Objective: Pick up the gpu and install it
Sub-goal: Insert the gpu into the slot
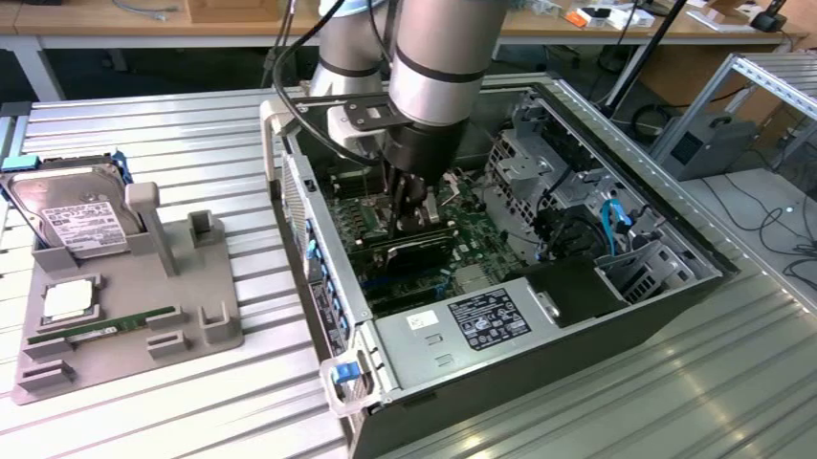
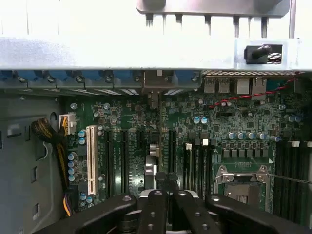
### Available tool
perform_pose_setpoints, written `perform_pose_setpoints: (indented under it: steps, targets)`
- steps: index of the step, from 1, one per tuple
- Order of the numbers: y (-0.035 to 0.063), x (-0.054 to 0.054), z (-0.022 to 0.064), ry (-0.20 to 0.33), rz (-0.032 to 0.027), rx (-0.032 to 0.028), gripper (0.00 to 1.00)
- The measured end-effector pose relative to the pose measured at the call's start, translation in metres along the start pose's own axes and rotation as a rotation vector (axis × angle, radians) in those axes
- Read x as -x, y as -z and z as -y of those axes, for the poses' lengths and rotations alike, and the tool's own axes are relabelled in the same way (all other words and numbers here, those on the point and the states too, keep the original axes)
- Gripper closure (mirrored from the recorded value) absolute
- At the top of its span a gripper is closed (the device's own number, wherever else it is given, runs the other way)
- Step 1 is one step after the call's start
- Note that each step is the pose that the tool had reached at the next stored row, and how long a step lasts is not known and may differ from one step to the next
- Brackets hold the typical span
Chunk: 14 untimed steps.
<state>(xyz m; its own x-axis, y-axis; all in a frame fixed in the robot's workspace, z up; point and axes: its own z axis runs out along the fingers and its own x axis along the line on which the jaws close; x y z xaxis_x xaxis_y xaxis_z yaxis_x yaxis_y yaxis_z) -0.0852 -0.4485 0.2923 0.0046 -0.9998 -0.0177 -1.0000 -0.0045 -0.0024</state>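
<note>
Exterior view: gripper [image 1: 415, 222] shut at the gpu [image 1: 411, 247] inside the computer case [image 1: 562, 316]; seating step, needing straight slot alignment.

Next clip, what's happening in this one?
A single robot arm is reaching down into an open computer case lying on its side on a metal table. Its gripper is shut and sits low over the motherboard, right at the gpu, which stands among the expansion slots. On the exterior view's left, a grey holder tray still carries a hard drive, a RAM stick and a CPU.
</note>
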Motion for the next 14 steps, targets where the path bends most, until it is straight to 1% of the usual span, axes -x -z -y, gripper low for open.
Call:
perform_pose_setpoints:
  steps: [3,5,6,7,8,9,10,12,13,14]
  targets:
    - [-0.0001,0.0,0.0115,0.0,-0.0001,0.0055,0.89]
    - [-0.0005,-0.001,0.0251,0.0,0.0,0.0133,0.89]
    - [-0.0006,-0.001,0.0304,0.0,0.0,0.0163,0.89]
    - [-0.0005,-0.002,0.0445,0.0,-0.0001,0.02,0.89]
    - [0.0024,-0.002,0.0501,0.0,-0.0001,0.0203,0.89]
    - [0.0061,-0.002,0.0516,0.0,0.0,0.0203,0.89]
    - [0.0084,-0.002,0.0549,0.0,-0.0001,0.0204,0.89]
    - [0.0087,-0.002,0.0618,0.0,0.0,0.0218,0.89]
    - [0.0096,-0.002,0.0671,0.0,-0.0001,0.0224,0.89]
    - [0.0106,-0.002,0.0693,0.0,-0.0001,0.0226,0.89]
